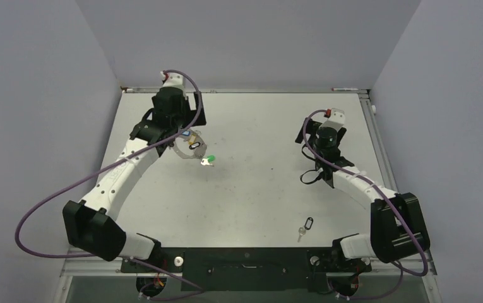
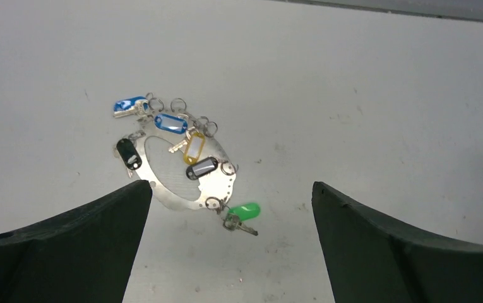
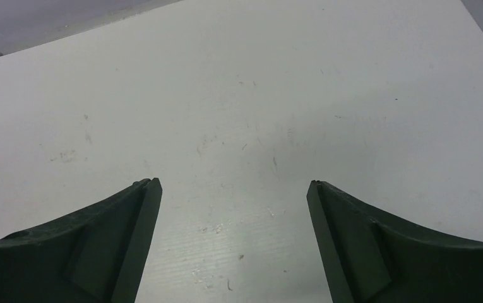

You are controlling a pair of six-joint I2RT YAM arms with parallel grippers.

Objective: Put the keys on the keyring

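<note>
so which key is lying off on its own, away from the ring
The black-tagged key near the right arm's base; it lies alone, while the others cluster at the keyring by the left pincer.

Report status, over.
Both open: left gripper facing keyring, keys clustered there; right gripper empty. One black-tagged key lies far apart. Nothing in the way.

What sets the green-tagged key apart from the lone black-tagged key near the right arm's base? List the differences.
Tag colour: the green-tagged key has a green tag; the lone black-tagged key has a black one. Place: the green-tagged key lies at the keyring's edge, far left; the black-tagged key lies alone near the front, apart from the keyring. Shared: both are small silver keys with plastic tags, lying on the table.
</note>
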